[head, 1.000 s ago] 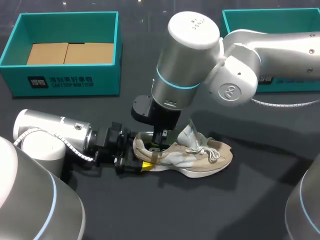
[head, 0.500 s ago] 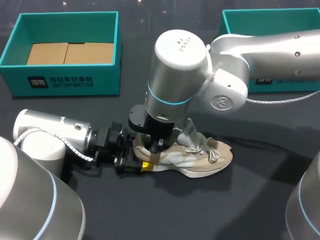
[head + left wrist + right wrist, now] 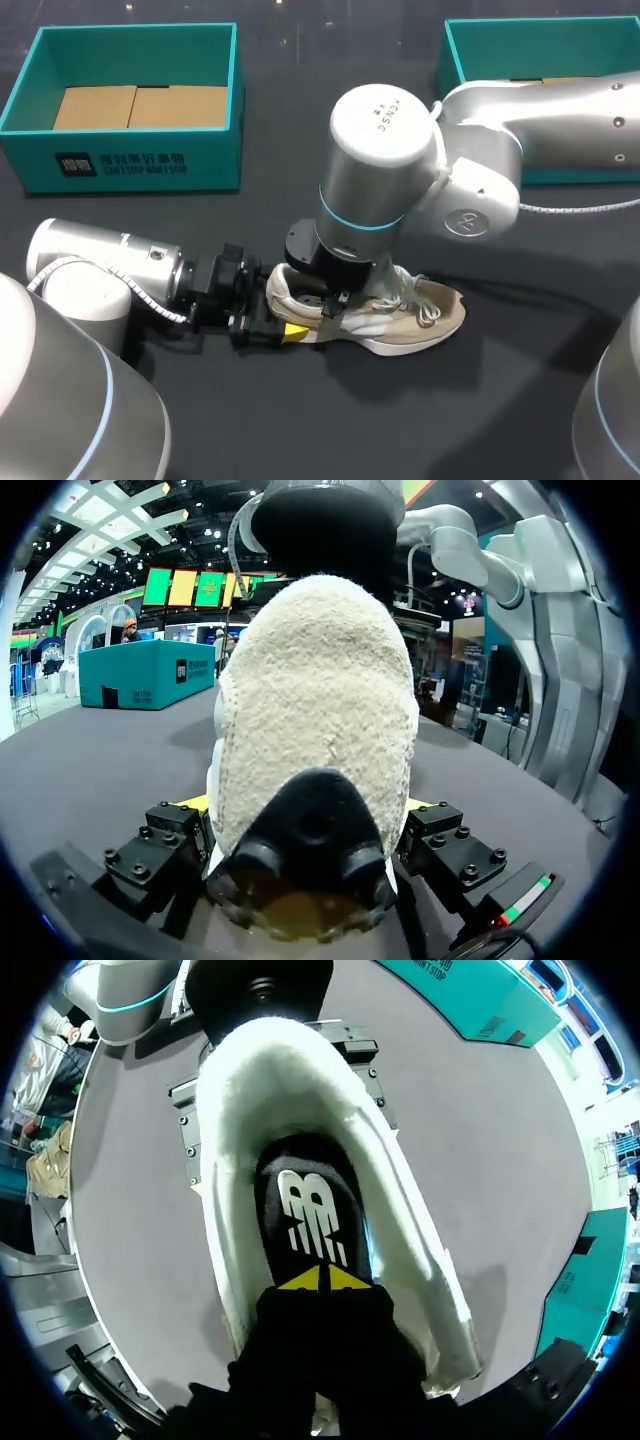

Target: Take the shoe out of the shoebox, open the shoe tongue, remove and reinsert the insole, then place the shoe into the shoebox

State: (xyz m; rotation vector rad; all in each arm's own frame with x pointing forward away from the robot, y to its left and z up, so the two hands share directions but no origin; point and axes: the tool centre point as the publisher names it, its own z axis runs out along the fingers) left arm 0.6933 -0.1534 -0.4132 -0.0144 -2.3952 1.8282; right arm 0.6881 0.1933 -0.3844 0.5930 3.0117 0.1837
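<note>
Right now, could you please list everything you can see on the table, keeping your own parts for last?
beige and cream lace-up sneaker: one, on its sole, mid-table.
black flat insole: one, pale mark on it, inside the sneaker.
teal open shoebox, left: one, far left of the table.
brown cardboard liner: one, on that box's floor.
teal open shoebox, right: one, far right, partly behind my right arm.
dark grey table: one, under everything.
left gripper: one, yellow-tipped, clamped on the sneaker's heel.
right gripper: one, yellow tips together, inside the sneaker on the insole.
</note>
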